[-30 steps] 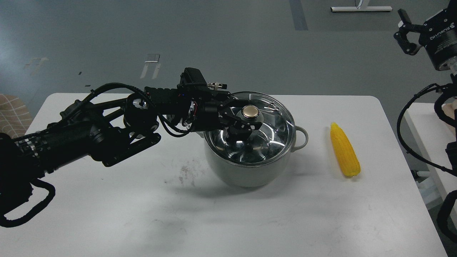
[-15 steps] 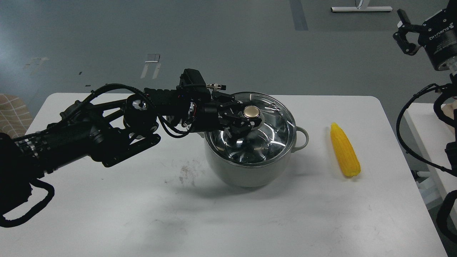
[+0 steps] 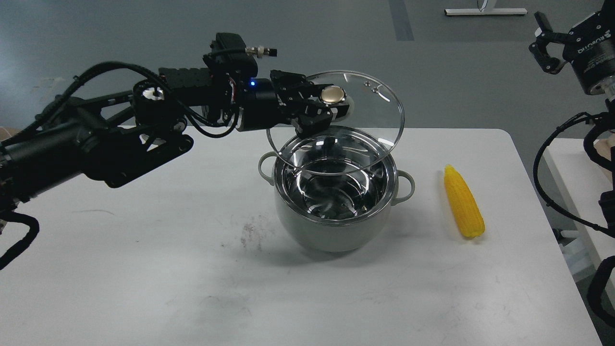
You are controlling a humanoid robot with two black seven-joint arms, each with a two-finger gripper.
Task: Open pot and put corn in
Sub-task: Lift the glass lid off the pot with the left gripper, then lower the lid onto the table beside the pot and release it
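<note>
The pale grey-green pot [image 3: 331, 235] stands in the middle of the white table [image 3: 144, 269], its shiny steel inside showing. My left gripper [image 3: 326, 103] is shut on the brass-coloured knob [image 3: 334, 94] of the round glass lid [image 3: 375, 120] and holds the lid tilted above the pot, clear of the rim. The yellow corn [image 3: 463, 202] lies on the table to the right of the pot. My right gripper [image 3: 545, 41] is raised at the top right, far from the table, with its fingers spread apart and nothing in it.
A second white surface [image 3: 576, 182] stands beyond the table's right edge, with my right arm's cables [image 3: 547, 182] hanging beside it. A smudge [image 3: 252, 233] marks the table left of the pot.
My left gripper closed on the lid's knob and lifted the lid up off the pot. The pot's left handle now shows. The corn and the right arm have not moved.
</note>
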